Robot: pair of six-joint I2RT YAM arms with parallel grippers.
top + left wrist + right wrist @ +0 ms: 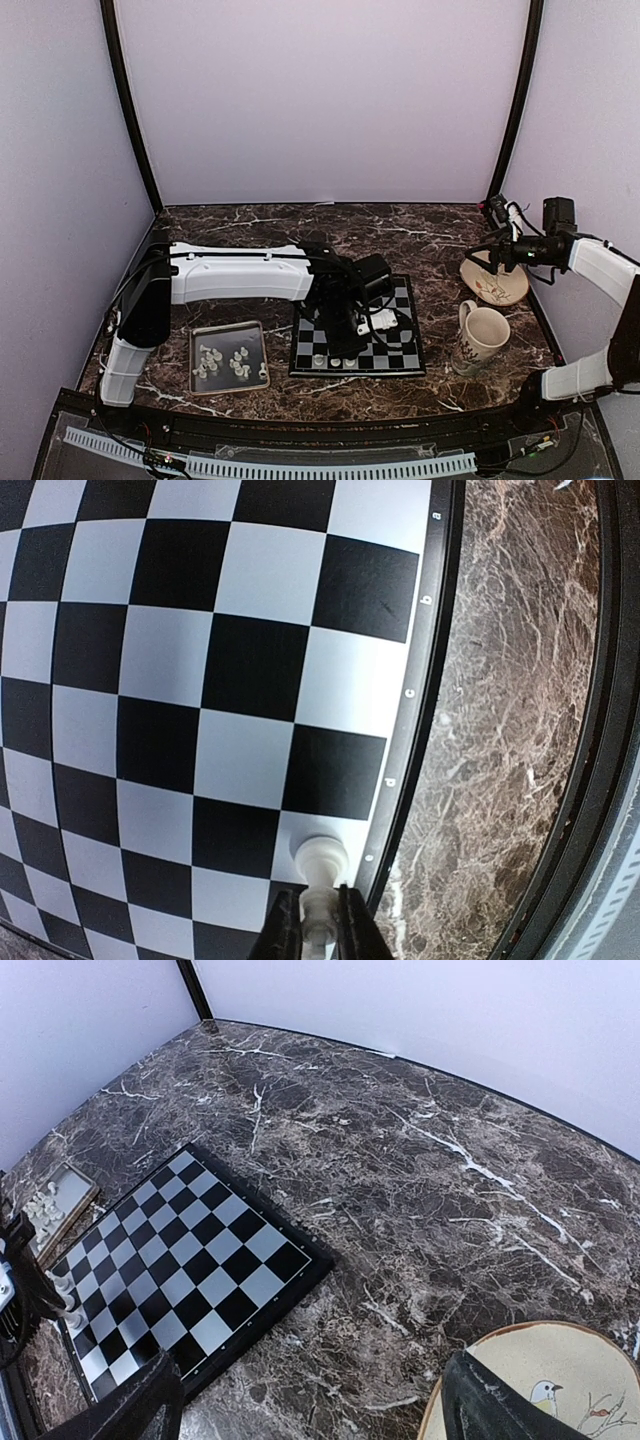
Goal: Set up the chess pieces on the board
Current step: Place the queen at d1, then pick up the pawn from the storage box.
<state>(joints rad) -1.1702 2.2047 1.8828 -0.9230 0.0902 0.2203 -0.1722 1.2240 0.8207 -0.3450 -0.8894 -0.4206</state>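
The board (400, 350) of black and light-grey squares lies in the middle of the table. My left gripper (320, 922) is shut on a whitish chess piece (321, 863). That piece stands with its base on a light square in the board's edge row. In the top view my left gripper (345, 347) hangs low over the board's near side, where three pieces (334, 361) stand in the front row. More chess pieces (225, 362) lie in the metal tray (248, 333) left of the board. My right gripper (310, 1415) is open and empty, high above the table's right side.
A cream mug (482, 335) stands right of the board, with a cream bird-pattern plate (497, 282) behind it. The plate (545, 1385) also shows below my right gripper. The marble table is walled at the back and on both sides.
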